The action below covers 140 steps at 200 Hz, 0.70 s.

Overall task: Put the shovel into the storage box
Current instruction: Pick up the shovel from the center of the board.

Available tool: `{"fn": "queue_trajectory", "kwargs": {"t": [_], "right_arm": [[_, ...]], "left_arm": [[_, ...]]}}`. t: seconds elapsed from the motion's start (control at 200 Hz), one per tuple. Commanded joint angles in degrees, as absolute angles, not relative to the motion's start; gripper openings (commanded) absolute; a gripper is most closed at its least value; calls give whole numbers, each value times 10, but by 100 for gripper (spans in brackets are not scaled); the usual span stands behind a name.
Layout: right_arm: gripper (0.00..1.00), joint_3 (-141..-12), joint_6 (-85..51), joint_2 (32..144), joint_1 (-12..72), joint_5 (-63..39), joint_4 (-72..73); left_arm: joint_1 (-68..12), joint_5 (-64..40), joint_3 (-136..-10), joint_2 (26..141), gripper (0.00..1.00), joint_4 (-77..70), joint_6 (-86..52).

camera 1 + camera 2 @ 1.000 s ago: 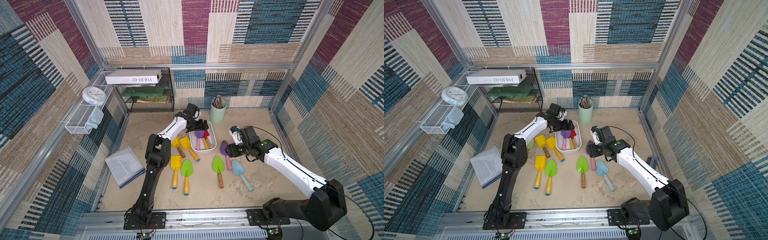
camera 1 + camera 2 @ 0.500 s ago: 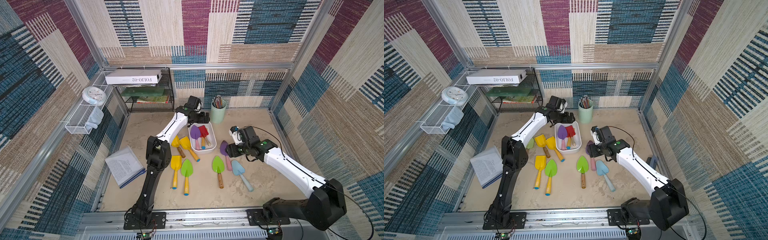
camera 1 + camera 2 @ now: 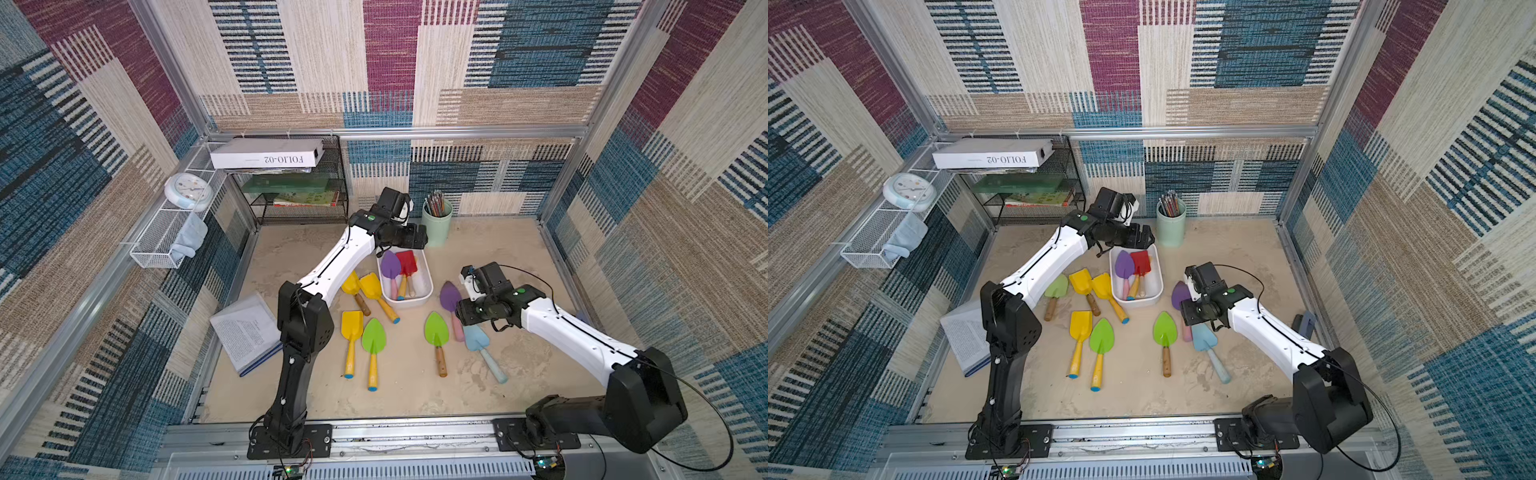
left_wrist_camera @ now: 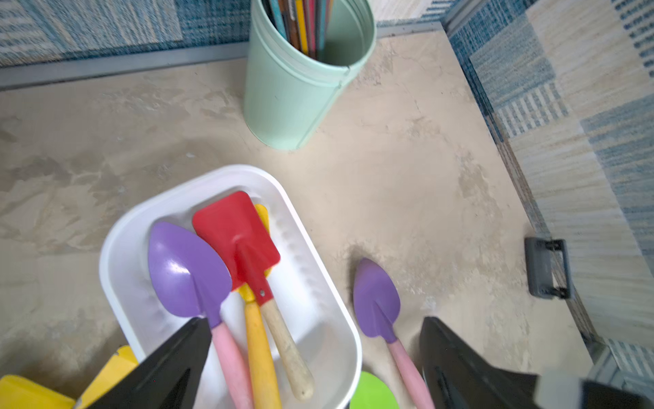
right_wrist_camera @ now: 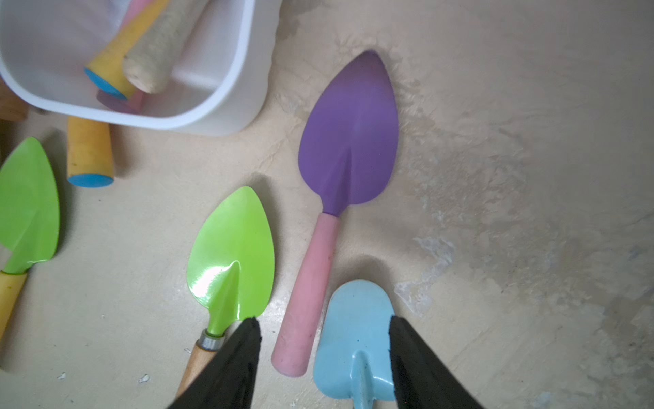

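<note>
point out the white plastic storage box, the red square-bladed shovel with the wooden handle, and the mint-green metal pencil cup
white plastic storage box (image 4: 308,304): left wrist view, bare floor inside.
red square-bladed shovel (image 4: 233,230): left wrist view, middle of blade.
mint-green pencil cup (image 4: 290,95): left wrist view, outer side wall.

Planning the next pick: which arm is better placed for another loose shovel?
Right, probably: its fingers stand open astride the loose purple shovel's handle and the blue shovel's blade. The left fingers hover over the storage box.
</note>
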<state>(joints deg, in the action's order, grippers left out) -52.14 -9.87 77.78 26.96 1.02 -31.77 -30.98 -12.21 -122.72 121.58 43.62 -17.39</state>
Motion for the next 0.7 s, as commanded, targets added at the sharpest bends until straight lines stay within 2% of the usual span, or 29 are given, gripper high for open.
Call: {"fn": "queue_trajectory", "kwargs": {"t": [0.0, 0.406, 0.696], "right_arm": [[54, -509, -117, 789, 270, 2, -324], [51, -494, -131, 809, 277, -25, -306], [50, -511, -138, 856, 289, -20, -296]], "left_arm": [[-327, -139, -1164, 1169, 96, 392, -175], [-341, -169, -887, 1004, 96, 223, -254], [-342, -163, -803, 961, 96, 189, -268]]}}
